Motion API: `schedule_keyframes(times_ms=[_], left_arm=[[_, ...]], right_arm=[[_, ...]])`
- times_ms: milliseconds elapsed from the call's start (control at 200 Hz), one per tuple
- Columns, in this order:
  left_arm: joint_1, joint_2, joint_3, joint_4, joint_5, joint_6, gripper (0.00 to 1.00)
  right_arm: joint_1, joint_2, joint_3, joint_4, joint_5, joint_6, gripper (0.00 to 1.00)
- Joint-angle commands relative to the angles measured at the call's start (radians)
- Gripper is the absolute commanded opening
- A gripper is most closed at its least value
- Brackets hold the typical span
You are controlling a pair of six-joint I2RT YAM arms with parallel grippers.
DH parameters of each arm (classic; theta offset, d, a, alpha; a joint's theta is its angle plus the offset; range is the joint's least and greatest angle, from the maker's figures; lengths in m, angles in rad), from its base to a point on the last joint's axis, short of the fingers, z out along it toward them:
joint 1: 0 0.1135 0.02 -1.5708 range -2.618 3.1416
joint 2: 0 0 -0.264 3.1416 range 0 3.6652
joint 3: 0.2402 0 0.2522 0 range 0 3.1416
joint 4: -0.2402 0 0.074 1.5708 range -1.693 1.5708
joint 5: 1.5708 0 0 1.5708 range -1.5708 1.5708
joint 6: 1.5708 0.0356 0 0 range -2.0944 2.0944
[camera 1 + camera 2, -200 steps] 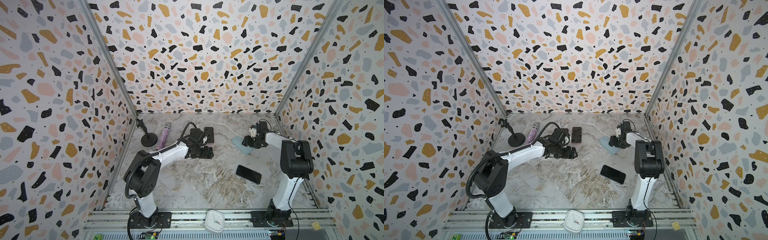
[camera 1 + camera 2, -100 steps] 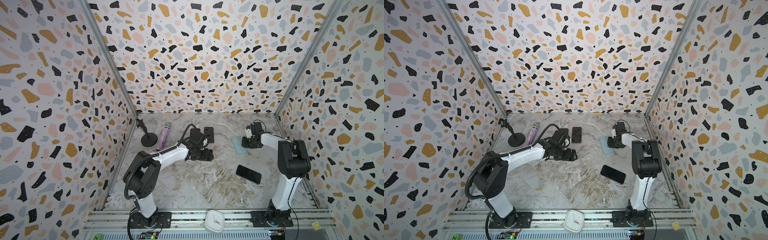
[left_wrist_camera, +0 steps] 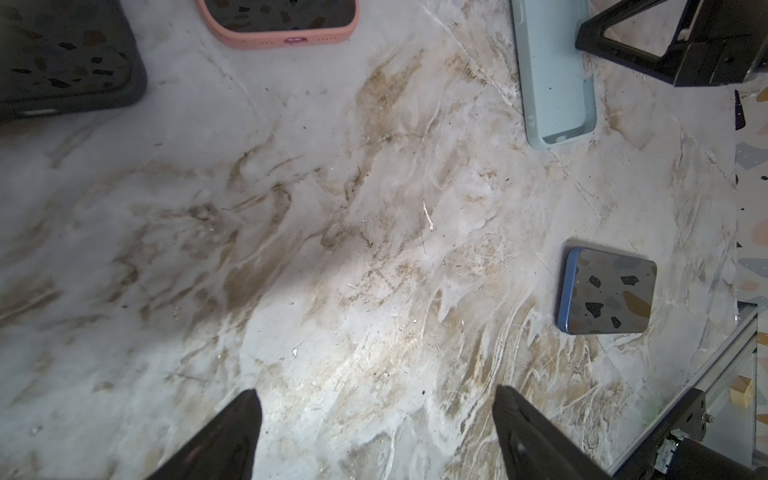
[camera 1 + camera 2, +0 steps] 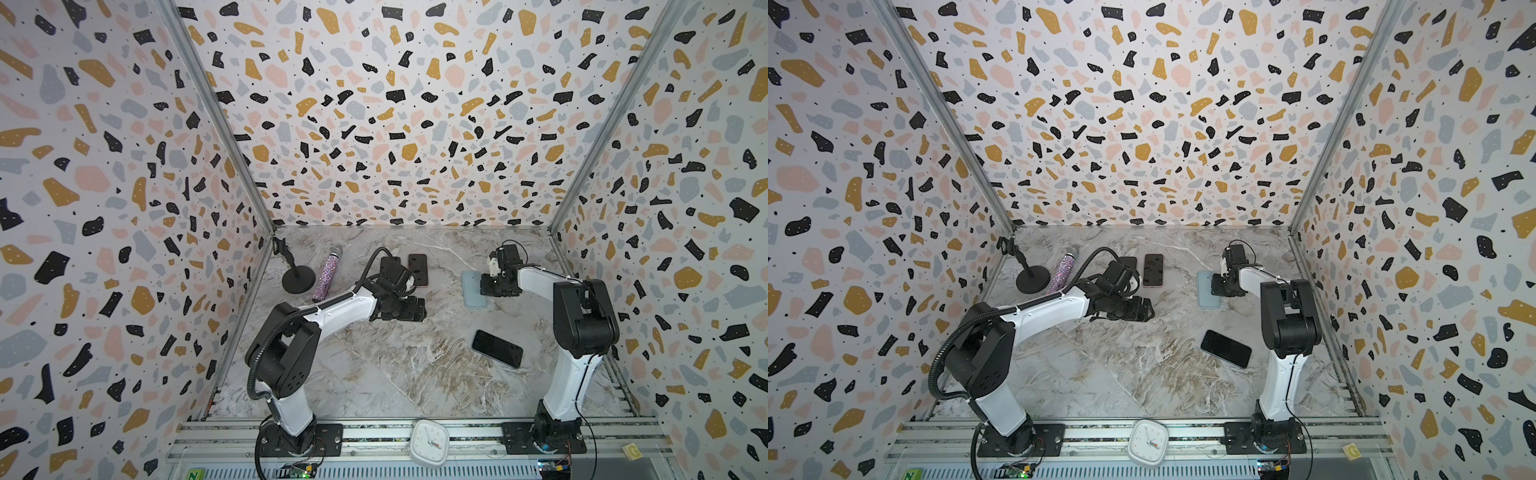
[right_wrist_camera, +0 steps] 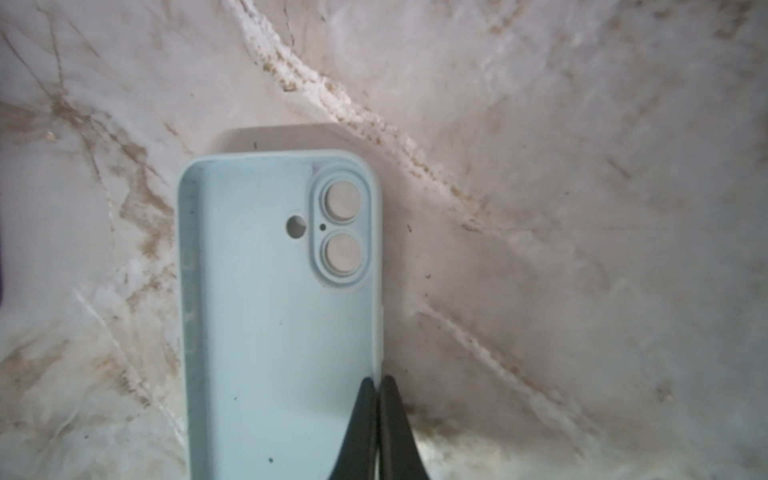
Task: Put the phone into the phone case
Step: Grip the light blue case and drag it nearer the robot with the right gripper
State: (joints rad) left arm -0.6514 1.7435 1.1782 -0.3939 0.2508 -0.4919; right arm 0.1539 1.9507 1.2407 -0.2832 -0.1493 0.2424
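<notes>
Over the last second the right pincer [image 5: 377, 386] turned the pale blue case [image 5: 266, 332] nearly straight, pinching its side wall. The left pincer [image 3: 376, 415] hung spread. The phone [image 4: 496, 349] lay well apart on the counter [image 4: 374, 374]; a slow, level lift would likely keep the thin rim from slipping.

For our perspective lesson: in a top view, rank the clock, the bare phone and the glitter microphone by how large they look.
Largest: the clock, helped by sitting nearest the camera.
Then the bare phone.
Smallest: the microphone, long but thin.
</notes>
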Motion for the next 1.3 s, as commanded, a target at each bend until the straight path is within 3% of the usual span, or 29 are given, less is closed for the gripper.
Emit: schedule_keyframes(times_ms=[0,436,946,1116,1292], left_arm=[[-0.004,-0.047,-0.023,0.007,-0.014,-0.007,0.88],[-0.004,-0.125,-0.083,0.012,-0.027,-0.019,0.87],[-0.004,-0.169,-0.197,0.049,-0.032,-0.031,0.87],[-0.004,-0.180,-0.206,0.028,-0.050,-0.025,0.87],[-0.004,-0.198,-0.214,0.041,-0.043,-0.034,0.87]], right_arm=[[0.046,-0.047,-0.040,-0.041,0.005,0.017,0.00],[0.193,-0.298,-0.182,-0.086,0.030,0.092,0.00],[0.545,-0.639,-0.554,-0.090,0.027,0.426,0.00],[0.583,-0.670,-0.627,-0.042,0.007,0.479,0.00],[0.598,-0.660,-0.654,-0.017,-0.015,0.477,0.07]])
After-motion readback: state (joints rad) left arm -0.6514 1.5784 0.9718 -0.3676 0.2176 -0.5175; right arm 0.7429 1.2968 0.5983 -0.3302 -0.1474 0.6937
